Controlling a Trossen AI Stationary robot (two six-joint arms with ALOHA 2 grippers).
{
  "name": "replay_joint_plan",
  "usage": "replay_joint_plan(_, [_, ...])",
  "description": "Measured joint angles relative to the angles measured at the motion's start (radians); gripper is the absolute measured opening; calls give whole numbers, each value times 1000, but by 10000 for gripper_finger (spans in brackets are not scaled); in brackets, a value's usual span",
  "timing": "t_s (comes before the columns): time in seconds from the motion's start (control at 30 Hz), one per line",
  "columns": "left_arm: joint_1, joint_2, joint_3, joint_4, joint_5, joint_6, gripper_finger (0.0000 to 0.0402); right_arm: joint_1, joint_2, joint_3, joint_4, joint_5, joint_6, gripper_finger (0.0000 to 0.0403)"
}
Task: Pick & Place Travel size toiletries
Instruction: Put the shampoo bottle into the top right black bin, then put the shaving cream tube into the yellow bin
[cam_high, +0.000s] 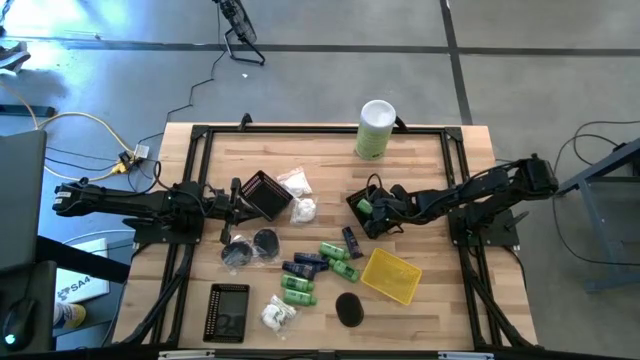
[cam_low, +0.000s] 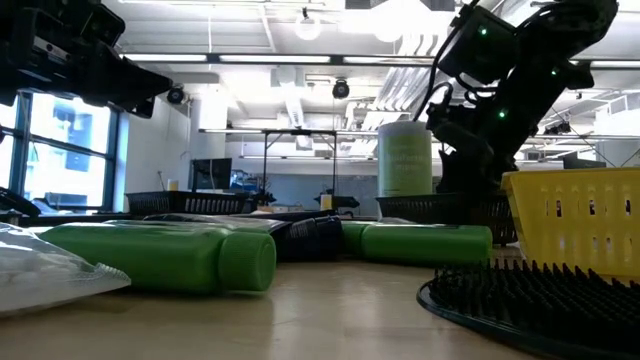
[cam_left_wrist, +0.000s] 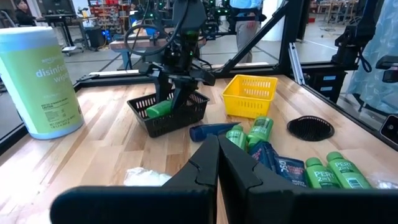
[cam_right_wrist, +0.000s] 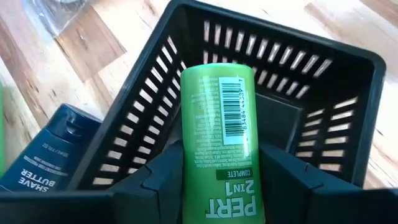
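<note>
My right gripper (cam_high: 372, 208) is shut on a bright green bottle (cam_right_wrist: 217, 124) and holds it into the open top of a black basket (cam_right_wrist: 323, 93) right of the table's middle. More toiletries lie loose on the wood: green bottles (cam_high: 336, 253), navy tubes (cam_high: 305, 266), black discs (cam_high: 265, 241) and white packets (cam_high: 297, 183). One navy tube (cam_right_wrist: 43, 155) lies just outside the basket. My left gripper (cam_left_wrist: 217, 155) is shut, held level above the table's left side and touching nothing. My right gripper pinches the green bottle's two long sides (cam_right_wrist: 189, 174) between its two fingers (cam_right_wrist: 158, 177), at the end printed with the brand name. The fingers slant down from the table's right side and lie along the bottle. The bottle's free end (cam_right_wrist: 214, 78) points into the basket; whether it touches the floor is hidden.
A tall white-and-green canister (cam_high: 375, 128) stands at the far edge. A yellow basket (cam_high: 390, 276) sits near the front right, a second black basket (cam_high: 266, 194) stands at an angle by my left gripper, and a third black basket (cam_high: 228, 312) lies at the front left.
</note>
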Motion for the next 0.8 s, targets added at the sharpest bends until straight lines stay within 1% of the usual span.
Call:
replay_joint_plan(0.13, [0, 0, 0, 0, 0, 0, 1, 0, 0, 0, 0, -2, 0, 176])
replay_joint_plan(0.37, [0, 0, 0, -1, 0, 0, 1, 0, 0, 0, 0, -1, -3, 206])
replay_joint_plan(0.5, [0, 0, 0, -1, 0, 0, 1, 0, 0, 0, 3, -3, -22, 211])
replay_joint_plan(0.63, [0, 0, 0, -1, 0, 0, 1, 0, -1, 18, 13, -24, -45, 199])
replay_joint_plan(0.8, [0, 0, 0, -1, 0, 0, 1, 1, -25, 66, 16, -31, -117, 166])
